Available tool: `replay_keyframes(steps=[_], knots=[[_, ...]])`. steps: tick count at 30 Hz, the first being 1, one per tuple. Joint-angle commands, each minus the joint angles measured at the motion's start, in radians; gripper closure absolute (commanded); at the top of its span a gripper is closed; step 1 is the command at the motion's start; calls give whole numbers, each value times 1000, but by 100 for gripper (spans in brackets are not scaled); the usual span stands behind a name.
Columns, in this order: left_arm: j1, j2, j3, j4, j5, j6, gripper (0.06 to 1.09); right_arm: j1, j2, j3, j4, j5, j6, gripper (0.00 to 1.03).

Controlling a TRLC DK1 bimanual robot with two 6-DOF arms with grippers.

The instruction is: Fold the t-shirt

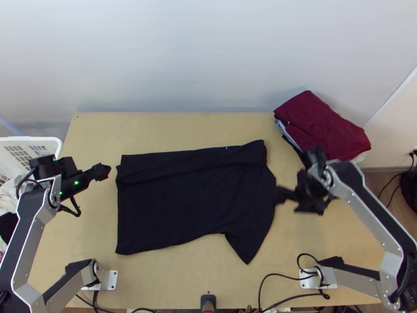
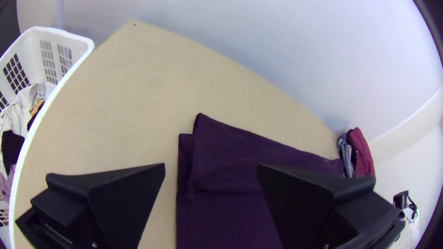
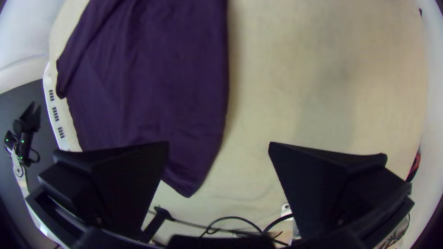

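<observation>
While t-shirt (image 1: pixel 193 198) lies between them, left gripper (image 1: pixel 107 171) and right gripper (image 1: pixel 280 195) gape wide.

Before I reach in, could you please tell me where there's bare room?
The table is bare beyond the t-shirt, up to the folded stack, and between shirt and near edge. The basket side is bare too, under the left gripper. The right is crowded: stack, right gripper, cables.

Silver-grey metal links (image 1: pixel 29 245) join black joints (image 1: pixel 409 298), with looping black cables (image 1: pixel 78 209) and small green lights (image 1: pixel 76 183).
</observation>
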Motion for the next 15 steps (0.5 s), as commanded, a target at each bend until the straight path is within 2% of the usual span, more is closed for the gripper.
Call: replay_keyframes(steps=[1, 3, 10, 15], knots=[[6, -29, 21, -30, 9, 12, 12, 0, -83, -98, -3, -23, 6, 20], [6, -37, 21, -37, 9, 12, 12, 8, -96, -136, 5, -30, 7, 26], [5, -58, 27, -54, 9, 11, 12, 66, -106, -196, 69, -47, 10, 56], [6, -69, 27, -67, 9, 11, 12, 101, -59, -239, 140, -59, 12, 55]])
